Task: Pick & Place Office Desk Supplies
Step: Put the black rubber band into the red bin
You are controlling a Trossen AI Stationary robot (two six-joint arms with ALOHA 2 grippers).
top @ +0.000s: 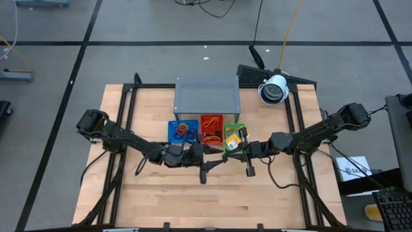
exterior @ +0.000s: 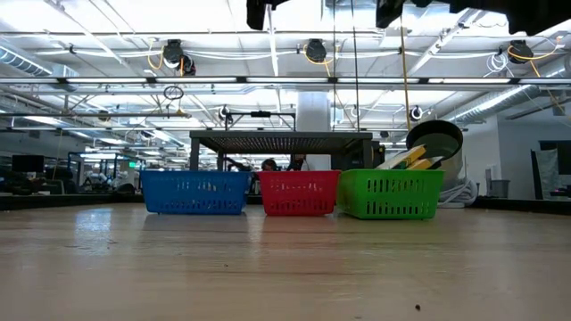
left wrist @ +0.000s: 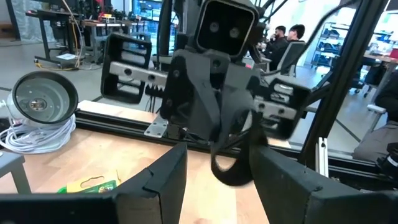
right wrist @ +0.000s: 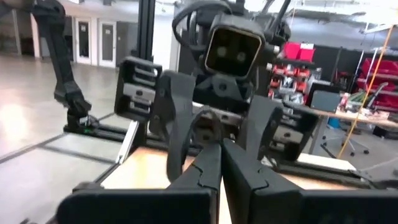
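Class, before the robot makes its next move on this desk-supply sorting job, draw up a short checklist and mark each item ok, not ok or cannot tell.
1. Left gripper free to pick: ok, fingers apart, nothing between them.
2. Right gripper free: ok, shut and empty.
3. Blue tray, red tray and green tray in a row before the grey perforated shelf: ok.
4. Yellow-and-green packets inside green tray: not ok, they stick up over its rim.
5. Loose supplies left on table: cannot tell.
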